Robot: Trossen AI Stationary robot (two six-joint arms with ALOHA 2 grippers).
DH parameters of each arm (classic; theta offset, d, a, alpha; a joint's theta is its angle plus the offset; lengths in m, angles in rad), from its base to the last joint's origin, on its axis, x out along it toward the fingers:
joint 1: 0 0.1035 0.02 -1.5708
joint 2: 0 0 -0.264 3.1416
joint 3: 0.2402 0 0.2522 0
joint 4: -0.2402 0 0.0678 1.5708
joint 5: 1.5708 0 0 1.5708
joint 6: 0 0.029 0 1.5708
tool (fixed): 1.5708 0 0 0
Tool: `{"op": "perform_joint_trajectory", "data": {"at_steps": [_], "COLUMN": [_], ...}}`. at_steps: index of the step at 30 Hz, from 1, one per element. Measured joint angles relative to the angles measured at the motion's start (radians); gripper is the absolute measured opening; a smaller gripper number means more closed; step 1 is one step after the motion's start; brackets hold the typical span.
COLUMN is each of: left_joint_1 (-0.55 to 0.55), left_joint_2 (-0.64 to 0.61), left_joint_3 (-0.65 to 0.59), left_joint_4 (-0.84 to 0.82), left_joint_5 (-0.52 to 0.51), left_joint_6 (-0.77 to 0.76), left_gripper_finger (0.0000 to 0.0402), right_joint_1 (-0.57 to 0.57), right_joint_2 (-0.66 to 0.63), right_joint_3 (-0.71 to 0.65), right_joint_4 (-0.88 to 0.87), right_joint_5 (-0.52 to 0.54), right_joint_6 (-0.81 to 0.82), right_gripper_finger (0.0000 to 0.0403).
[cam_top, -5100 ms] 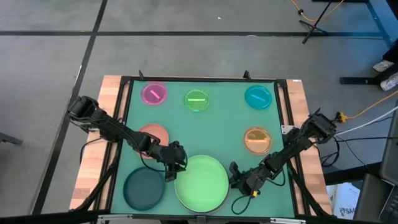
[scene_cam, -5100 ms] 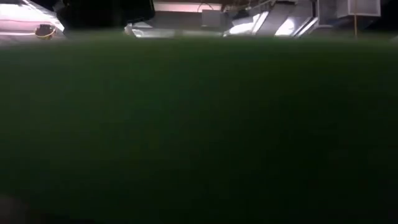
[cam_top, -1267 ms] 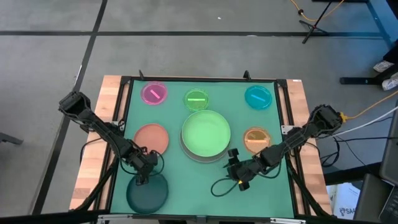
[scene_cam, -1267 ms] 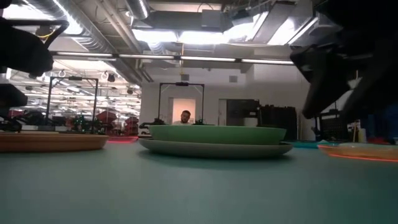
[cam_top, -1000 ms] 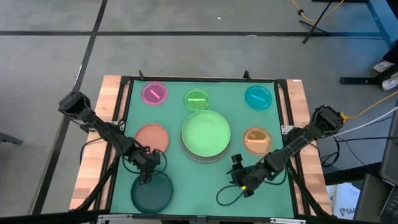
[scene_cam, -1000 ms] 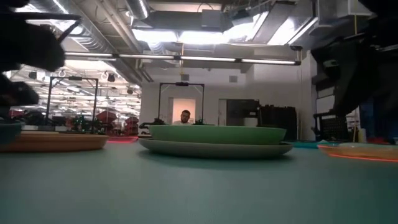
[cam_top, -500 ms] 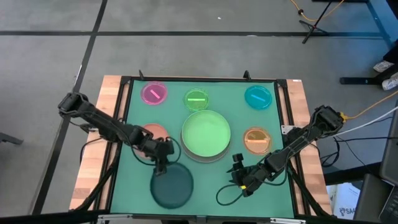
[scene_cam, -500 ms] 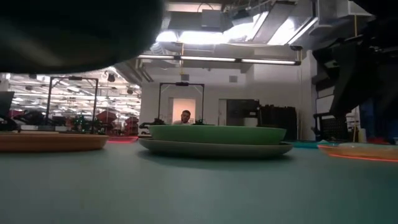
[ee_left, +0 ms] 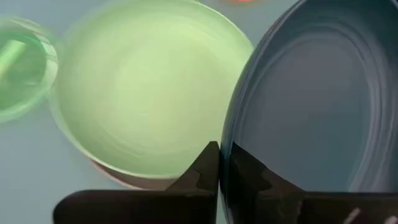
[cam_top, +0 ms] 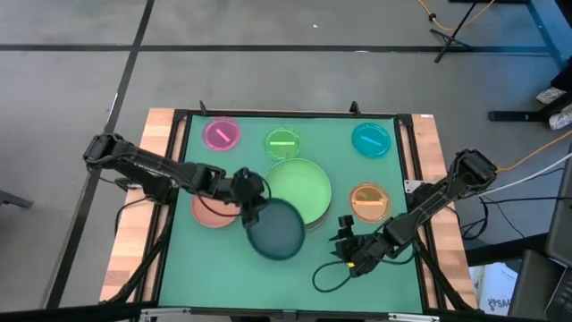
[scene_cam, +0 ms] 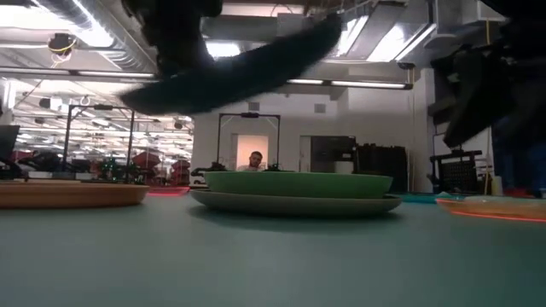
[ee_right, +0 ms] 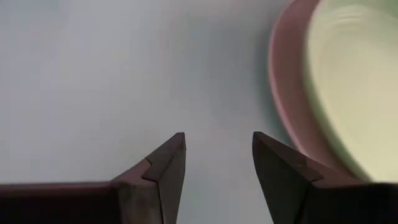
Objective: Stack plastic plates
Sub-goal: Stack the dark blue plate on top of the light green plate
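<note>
From my seat the closest thing is the right gripper (cam_top: 345, 240), moving well above bare green mat near the front edge, fingers spread with nothing between them. In its wrist view I just get mat plus the edge of the big stack.

A bit further in, the left gripper (cam_top: 249, 211) is pinching the rim of the dark teal plate (cam_top: 276, 229). The plate is up off the table and tilted, and from above it overlaps the front-left edge of the light green plate (cam_top: 299, 187). In the low view the teal plate (scene_cam: 230, 72) hangs slanted well above the stack. The left wrist view shows its rim clamped between the fingers (ee_left: 202, 174).

The light green plate sits nested in the grey plate (scene_cam: 294, 203) mid-table. The salmon plate (cam_top: 211, 211) is to its left, partly under the left arm, and the orange plate (cam_top: 368, 201) is to its right.

Along the back there's the pink plate (cam_top: 222, 134), the small green plate (cam_top: 282, 143) just behind the stack, and the blue plate (cam_top: 370, 139).

Way back in the room a person (scene_cam: 254, 160) is sitting.
</note>
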State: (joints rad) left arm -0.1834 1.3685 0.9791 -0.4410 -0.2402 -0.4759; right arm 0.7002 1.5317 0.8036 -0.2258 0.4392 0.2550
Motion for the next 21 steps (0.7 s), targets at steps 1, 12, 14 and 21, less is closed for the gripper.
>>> {"op": "perform_joint_trajectory", "data": {"at_steps": [1,12,14,21], "left_joint_1": [0.015,0.167,0.19,0.266], "left_joint_2": [0.0,0.0,0.008,0.11], "left_joint_3": [0.0,0.0,0.0,0.001], "left_joint_4": [0.004,0.155,0.17,0.248], "left_joint_5": [-0.016,-0.031,-0.035,-0.023], "left_joint_6": [0.015,0.198,0.206,0.239], "left_gripper_finger": [0.0011,0.0011,0.0011,0.0012], "right_joint_1": [0.0,0.0,0.0,0.0], "right_joint_2": [-0.014,-0.166,-0.195,-0.262], "right_joint_3": [0.0,0.0,0.0,0.0], "right_joint_4": [-0.005,-0.218,-0.274,-0.423], "right_joint_5": [0.003,0.027,0.06,0.113], "right_joint_6": [0.0,0.066,0.096,0.179], "right_gripper_finger": [0.0179,0.0179,0.0179,0.0179]}}
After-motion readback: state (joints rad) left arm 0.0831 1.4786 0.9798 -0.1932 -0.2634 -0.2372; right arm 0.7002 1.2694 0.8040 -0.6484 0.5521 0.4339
